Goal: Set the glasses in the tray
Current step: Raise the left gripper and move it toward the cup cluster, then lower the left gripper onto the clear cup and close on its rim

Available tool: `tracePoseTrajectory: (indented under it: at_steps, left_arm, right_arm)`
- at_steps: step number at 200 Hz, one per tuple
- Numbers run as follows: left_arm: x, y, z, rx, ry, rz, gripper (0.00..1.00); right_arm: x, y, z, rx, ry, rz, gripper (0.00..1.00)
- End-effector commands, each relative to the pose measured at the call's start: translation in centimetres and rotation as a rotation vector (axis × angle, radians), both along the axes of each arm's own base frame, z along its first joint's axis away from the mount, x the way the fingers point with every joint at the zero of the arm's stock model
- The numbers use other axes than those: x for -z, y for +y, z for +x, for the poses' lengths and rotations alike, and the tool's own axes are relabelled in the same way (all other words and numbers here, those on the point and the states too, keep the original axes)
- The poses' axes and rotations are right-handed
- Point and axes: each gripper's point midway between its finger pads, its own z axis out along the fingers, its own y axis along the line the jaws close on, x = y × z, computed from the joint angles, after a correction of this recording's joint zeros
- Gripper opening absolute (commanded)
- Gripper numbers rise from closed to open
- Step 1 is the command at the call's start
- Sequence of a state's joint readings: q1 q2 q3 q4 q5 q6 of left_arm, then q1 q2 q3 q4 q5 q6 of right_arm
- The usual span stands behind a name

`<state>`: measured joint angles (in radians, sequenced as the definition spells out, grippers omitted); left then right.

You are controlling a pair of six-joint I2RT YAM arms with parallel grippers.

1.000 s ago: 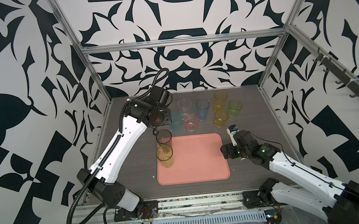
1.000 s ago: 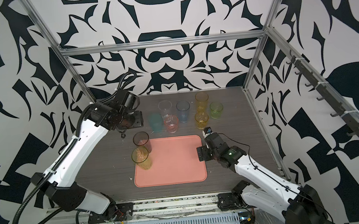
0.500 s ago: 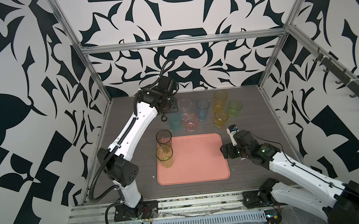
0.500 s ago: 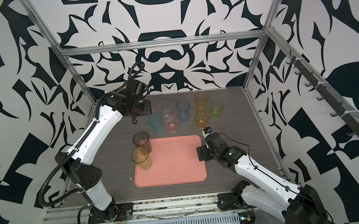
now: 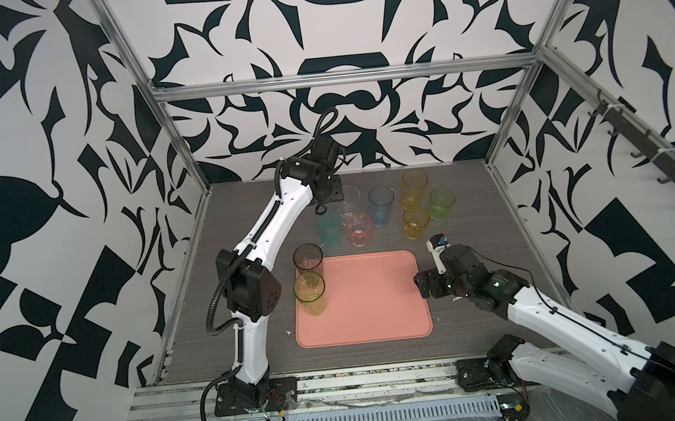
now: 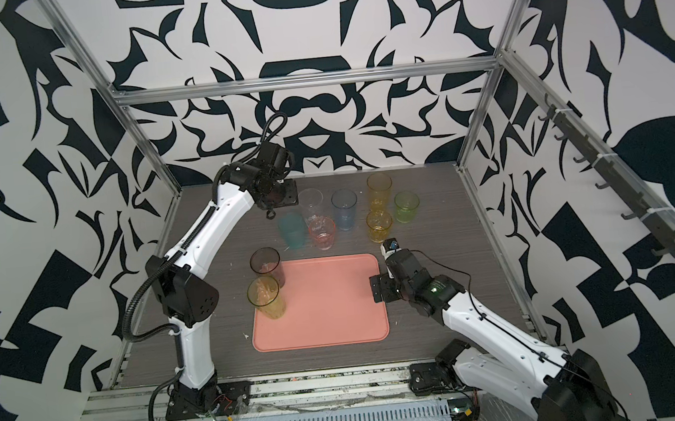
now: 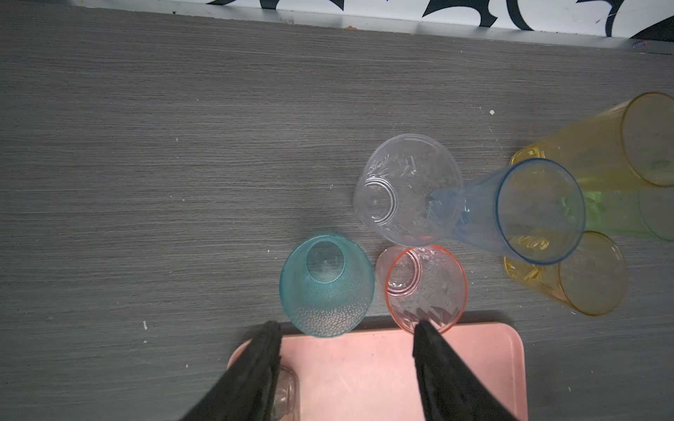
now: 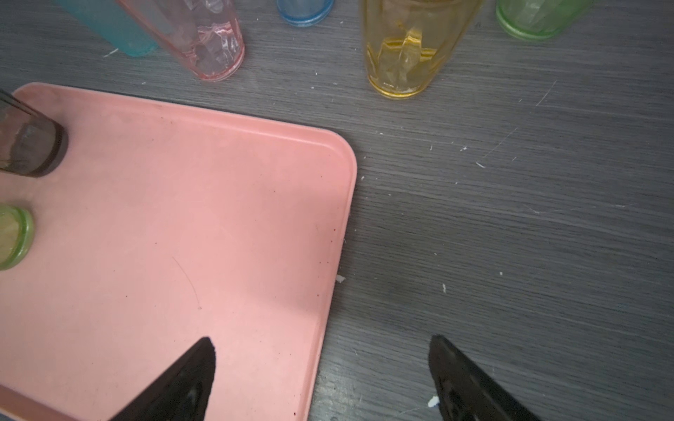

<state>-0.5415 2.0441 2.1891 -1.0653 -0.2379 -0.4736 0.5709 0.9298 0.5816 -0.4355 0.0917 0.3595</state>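
Beyond the tray (image 5: pixel 371 300), seven crowded glasses (image 5: pixel 360 229), two standing inside.

white-and-black left arm (image 5: pixel 270 225) rises from 7 o'clock, elbow bent, reaching toward 12 o'clock; black two-fingered left gripper (image 7: pixel 346 326) points down, jaws apart, empty. white-and-black right arm (image 5: pixel 544 306) stretches low from 5 o'clock toward 10 o'clock; black two-fingered right gripper (image 8: pixel 321 340) spread wide, empty.

The tray (image 5: pixel 373 300) is salmon pink; the desk (image 5: pixel 474 224) is dark grey with wood grain. The tumblers are a smoky grey glass (image 5: pixel 308 260), yellow-green glass (image 5: pixel 310 294), teal glass (image 5: pixel 330 231), pink glass (image 5: pixel 359 229), clear glass (image 5: pixel 351 202), blue glass (image 5: pixel 381 206), green glass (image 5: pixel 441 203), tall amber glass (image 5: pixel 414 188) and short amber glass (image 5: pixel 416 222). The walls (image 5: pixel 55 203) carry black leaf shapes on white.
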Motion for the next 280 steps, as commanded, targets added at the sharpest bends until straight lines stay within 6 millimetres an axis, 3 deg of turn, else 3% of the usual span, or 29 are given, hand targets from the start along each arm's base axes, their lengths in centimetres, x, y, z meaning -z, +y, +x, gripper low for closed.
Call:
tracePoseTrajectory:
  at_steps: [1,140,213,280]
  left_arm:
    - [0.0,-0.5,1.1,0.002,-0.009,-0.022,0.62]
    - [5.2,-3.0,5.0,-0.008,0.072,-0.131,0.60]
    - [7.6,-3.1,6.4,-0.010,0.087,-0.103,0.50]
    - [8.5,-3.5,6.9,-0.012,0.097,-0.121,0.29]
  right_arm:
    - [-0.6,0.0,0.4,0.005,-0.032,0.008,0.95]
    - [0.0,0.3,0.5,-0.008,-0.003,-0.005,0.95]
    - [0.4,0.5,0.5,-0.015,0.019,-0.007,0.95]
    - [0.4,0.6,0.6,-0.017,0.023,-0.008,0.95]
